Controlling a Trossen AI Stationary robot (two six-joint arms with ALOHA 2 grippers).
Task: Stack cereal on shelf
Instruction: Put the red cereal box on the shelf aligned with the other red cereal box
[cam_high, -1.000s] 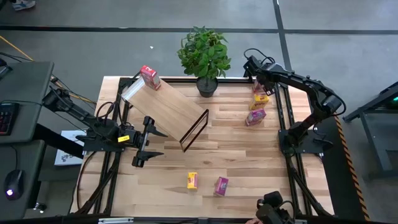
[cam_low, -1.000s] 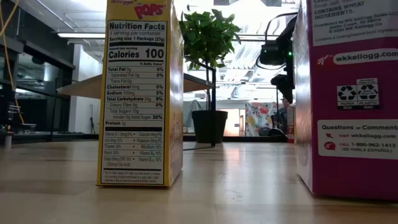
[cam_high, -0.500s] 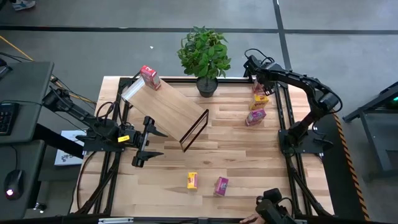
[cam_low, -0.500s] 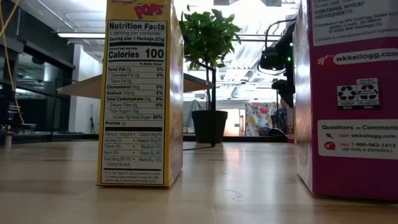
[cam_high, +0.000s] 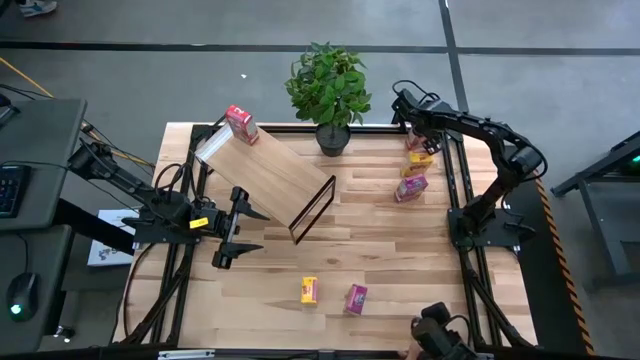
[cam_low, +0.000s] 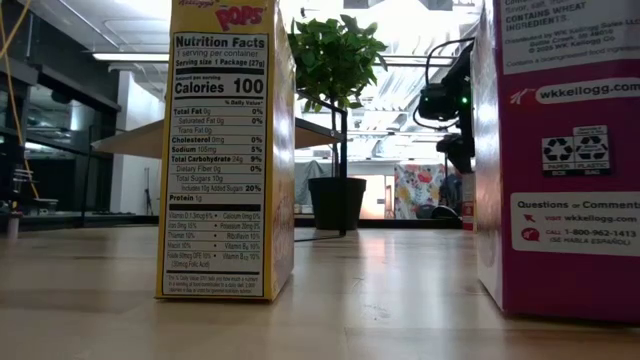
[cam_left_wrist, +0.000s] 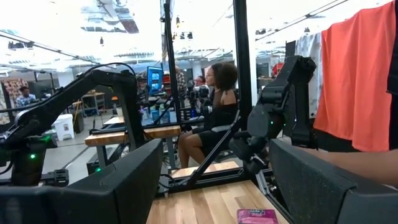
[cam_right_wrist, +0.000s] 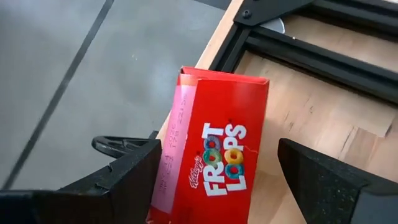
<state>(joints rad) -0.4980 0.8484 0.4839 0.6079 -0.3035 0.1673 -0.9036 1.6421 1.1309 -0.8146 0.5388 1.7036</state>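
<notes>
The shelf (cam_high: 265, 172) is a slanted light-wood board on a black wire frame, and a red cereal box (cam_high: 240, 124) rests on its upper end. A second red box (cam_right_wrist: 214, 165) stands upright at the table's far right corner (cam_high: 415, 140). My right gripper (cam_right_wrist: 217, 186) hangs open above it, one finger on each side, apart from it. A yellow box (cam_high: 421, 158) and a pink box (cam_high: 410, 187) lie nearby. Another yellow box (cam_high: 309, 290) and pink box (cam_high: 356, 298) stand near the front edge. My left gripper (cam_high: 230, 240) waits open at the table's left.
A potted plant (cam_high: 328, 90) stands at the far edge, between the shelf and my right gripper. Black rails (cam_high: 450, 180) run along the table's sides. In the low view the yellow box (cam_low: 225, 150) and pink box (cam_low: 560, 160) stand close to the camera. Bare wood lies mid-table.
My right gripper has sunk slightly toward the red box at the far right corner, its fingers still spread. The boxes, the shelf and my left arm have kept still.
</notes>
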